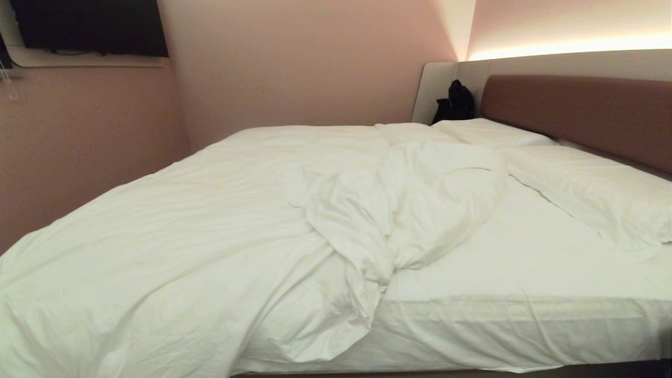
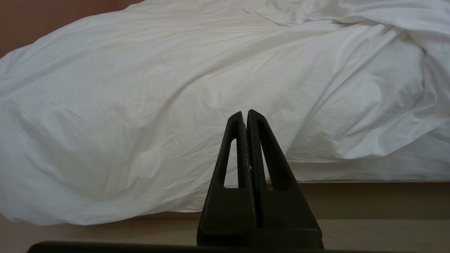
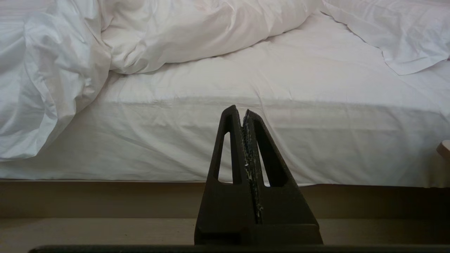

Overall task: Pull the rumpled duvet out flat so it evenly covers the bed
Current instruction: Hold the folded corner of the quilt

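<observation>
The white duvet (image 1: 199, 231) lies rumpled over the left part of the bed (image 1: 525, 336), bunched in a ridge near the middle (image 1: 399, 210), and hangs over the near edge at the left. The bare sheeted mattress (image 1: 504, 262) shows to its right. Neither arm is in the head view. My left gripper (image 2: 245, 113) is shut and empty, level, a short way before the hanging duvet (image 2: 140, 116). My right gripper (image 3: 239, 109) is shut and empty, facing the mattress side (image 3: 316, 140), with the duvet's bunched edge (image 3: 52, 88) off to one side.
Two flat white pillows (image 1: 593, 189) (image 1: 488, 132) lie along the reddish-brown headboard (image 1: 577, 113) at the right. A black bag (image 1: 455, 102) stands in the far corner. Pink walls close the far and left sides. The grey-beige bed base (image 3: 105, 196) runs below the mattress.
</observation>
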Motion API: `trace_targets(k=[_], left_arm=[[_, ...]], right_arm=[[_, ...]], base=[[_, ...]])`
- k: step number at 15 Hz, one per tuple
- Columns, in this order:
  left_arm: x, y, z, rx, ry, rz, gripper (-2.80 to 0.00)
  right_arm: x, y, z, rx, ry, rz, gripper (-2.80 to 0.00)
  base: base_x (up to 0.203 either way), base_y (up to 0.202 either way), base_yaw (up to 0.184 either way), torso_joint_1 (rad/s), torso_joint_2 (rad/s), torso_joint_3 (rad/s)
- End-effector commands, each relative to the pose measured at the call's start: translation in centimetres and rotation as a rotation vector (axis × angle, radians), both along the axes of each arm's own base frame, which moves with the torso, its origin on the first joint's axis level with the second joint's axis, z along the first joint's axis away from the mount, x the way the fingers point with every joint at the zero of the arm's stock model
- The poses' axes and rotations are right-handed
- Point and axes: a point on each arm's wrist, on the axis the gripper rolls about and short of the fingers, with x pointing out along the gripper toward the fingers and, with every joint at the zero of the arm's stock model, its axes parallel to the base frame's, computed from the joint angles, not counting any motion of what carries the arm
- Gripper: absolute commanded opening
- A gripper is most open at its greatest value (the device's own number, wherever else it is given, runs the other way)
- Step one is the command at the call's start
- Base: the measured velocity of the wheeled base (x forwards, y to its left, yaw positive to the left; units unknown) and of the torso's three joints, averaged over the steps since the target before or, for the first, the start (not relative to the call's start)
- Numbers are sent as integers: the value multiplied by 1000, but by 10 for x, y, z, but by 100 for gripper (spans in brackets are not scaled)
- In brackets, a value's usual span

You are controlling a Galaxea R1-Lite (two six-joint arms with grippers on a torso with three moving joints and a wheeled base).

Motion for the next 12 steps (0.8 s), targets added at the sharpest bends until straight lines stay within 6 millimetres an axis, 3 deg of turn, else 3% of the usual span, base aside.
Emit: trace_targets(k=[1,4,8,12], left_arm=[[0,0,0,0,2,0,-280],[0,0,0,0,0,0,-280],[0,0,0,0,0,0,-280],[0,0,0,0,0,0,-280]], right_arm=[[0,0,0,0,3,-1,-280],[-2,0,7,0,-17,0,-280],[-14,0,39,7,-54,11,-280],[-10,0,70,57,-36,24,-280]], base=[[0,0,0,0,0,0],[0,0,0,0,0,0],[0,0,0,0,0,0],[0,0,0,0,0,0]])
